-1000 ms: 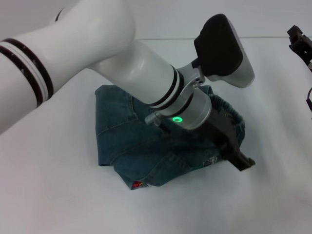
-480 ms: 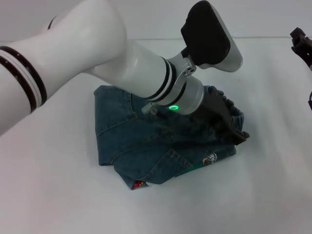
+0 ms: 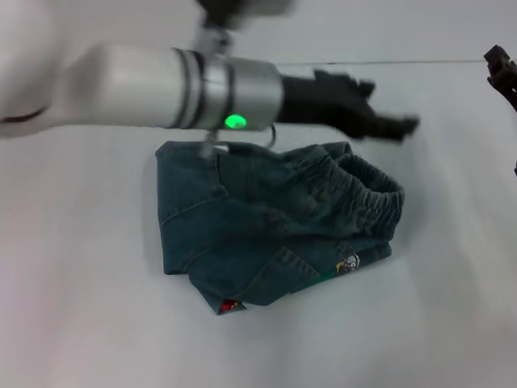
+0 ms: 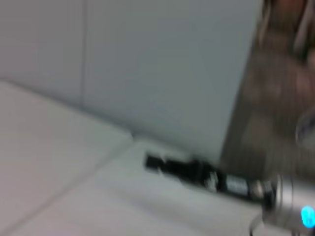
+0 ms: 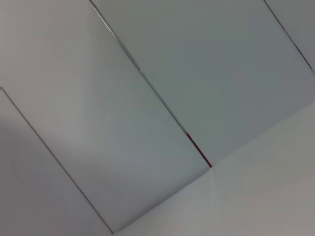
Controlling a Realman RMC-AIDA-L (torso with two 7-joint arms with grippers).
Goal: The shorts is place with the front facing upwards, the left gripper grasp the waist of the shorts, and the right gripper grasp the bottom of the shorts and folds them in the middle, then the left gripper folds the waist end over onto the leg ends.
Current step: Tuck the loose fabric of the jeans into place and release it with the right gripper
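The shorts lie folded in a compact bundle in the middle of the white table. Their gathered elastic waistband curls along the right side, and a cartoon patch shows near the front right corner. I cannot make out the leg ends among the folded layers. In the head view my left gripper hangs in the air above and behind the waistband, clear of the cloth and holding nothing. The right gripper stays parked at the far right edge; the left wrist view shows it far off as a long black body.
A small red tag sticks out at the bundle's front edge. Bare white table surrounds the shorts on all sides. The right wrist view shows only pale wall panels.
My left gripper has lifted off the waistband and swung up and back, away from the cloth. The shorts stay folded where they were. The right arm has not moved.
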